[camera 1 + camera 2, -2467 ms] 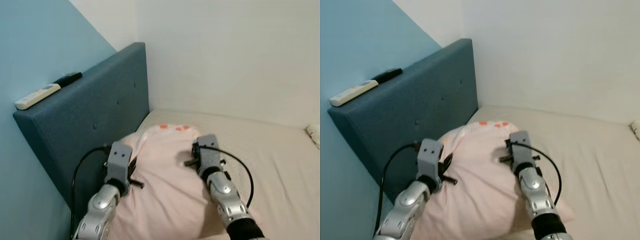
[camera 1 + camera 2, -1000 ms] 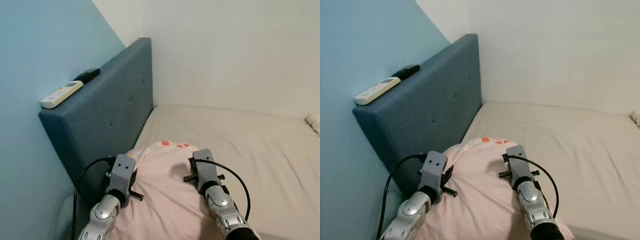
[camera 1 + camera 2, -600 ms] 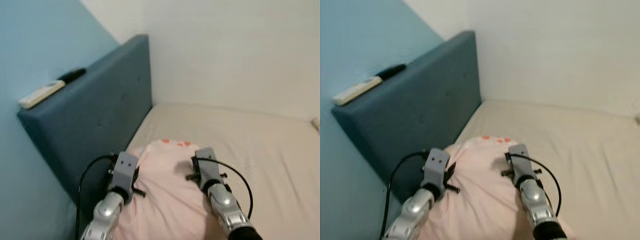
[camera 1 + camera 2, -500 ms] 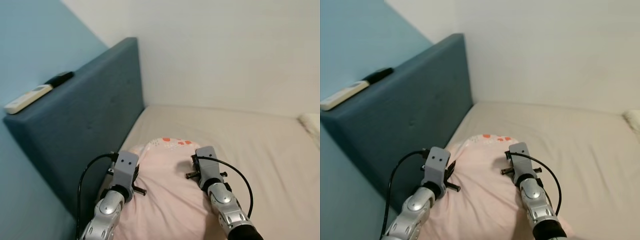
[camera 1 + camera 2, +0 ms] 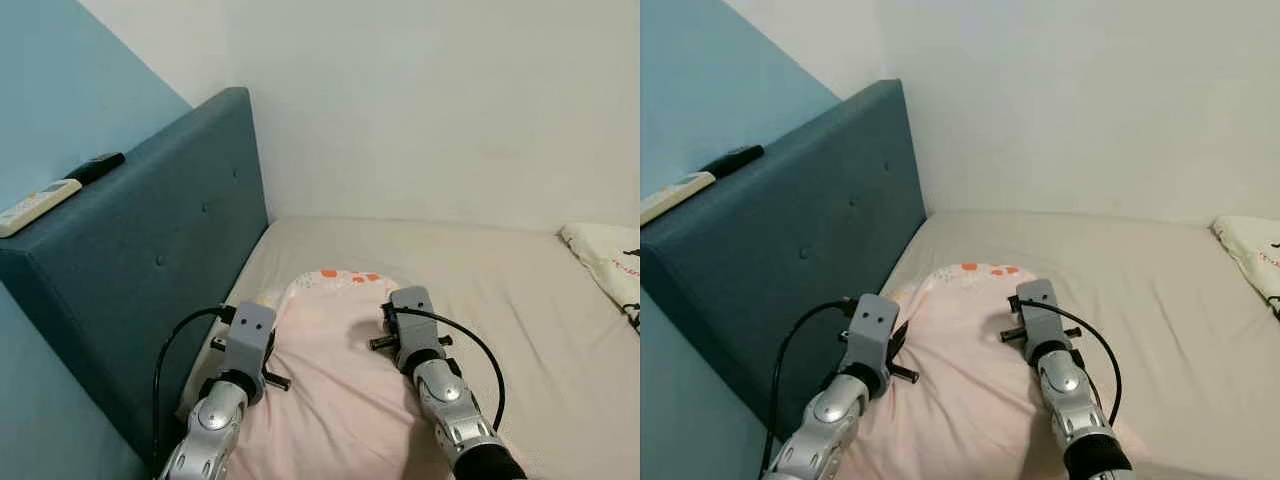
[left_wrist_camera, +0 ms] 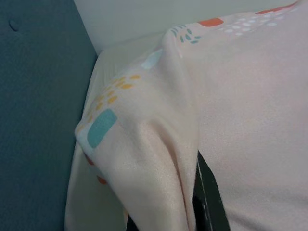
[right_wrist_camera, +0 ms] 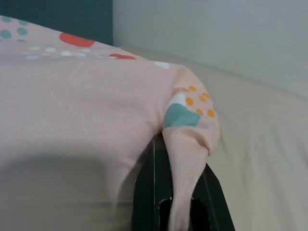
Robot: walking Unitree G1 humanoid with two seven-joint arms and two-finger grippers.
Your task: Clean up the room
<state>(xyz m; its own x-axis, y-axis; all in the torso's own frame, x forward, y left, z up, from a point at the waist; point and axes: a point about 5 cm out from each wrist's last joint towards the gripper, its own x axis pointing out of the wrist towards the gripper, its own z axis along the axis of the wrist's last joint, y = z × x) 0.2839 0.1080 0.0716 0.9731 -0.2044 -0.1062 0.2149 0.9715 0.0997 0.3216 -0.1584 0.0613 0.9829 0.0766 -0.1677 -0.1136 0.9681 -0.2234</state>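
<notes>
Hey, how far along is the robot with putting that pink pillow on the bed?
Done: both grippers have pinched a fold of the pink pillow, left gripper and right gripper. In hand: it is held over the mattress near the headboard. Left: setting it down and releasing.

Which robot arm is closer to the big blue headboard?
Left. The left pincer, pinching the pink pillow, sits right beside the blue headboard. The right pincer grips the pillow's other edge, farther out over the bed.
</notes>
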